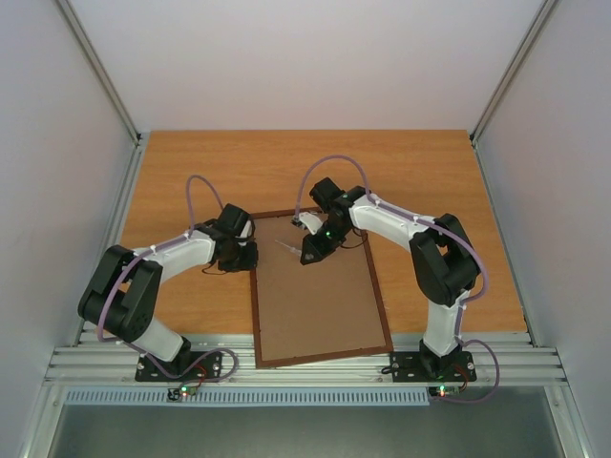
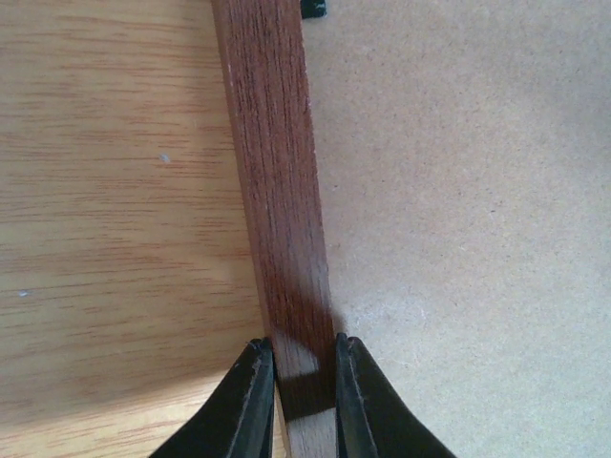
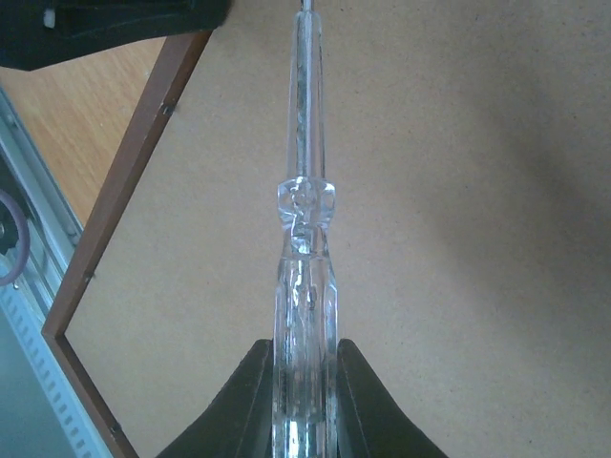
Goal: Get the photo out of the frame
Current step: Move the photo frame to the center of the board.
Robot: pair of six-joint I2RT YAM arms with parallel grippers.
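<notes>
The frame [image 1: 254,307] lies face down on the table, its brown hardboard back [image 1: 320,305] facing up. The photo is hidden under the back. My left gripper [image 1: 250,256] is shut on the frame's left rail near its far corner; in the left wrist view the dark rail [image 2: 277,191] runs between the fingers [image 2: 304,377]. My right gripper [image 1: 310,250] is shut on a clear-handled screwdriver [image 3: 305,277], held over the back board [image 3: 458,239] near the far edge. The screwdriver's tip points toward the left rail [image 3: 124,181] and the left gripper.
The frame sits on a wooden table [image 1: 191,172] with white walls on three sides. An aluminium rail [image 1: 305,367] runs along the near edge under the arm bases. A small black tab [image 2: 313,8] sits on the back board by the rail.
</notes>
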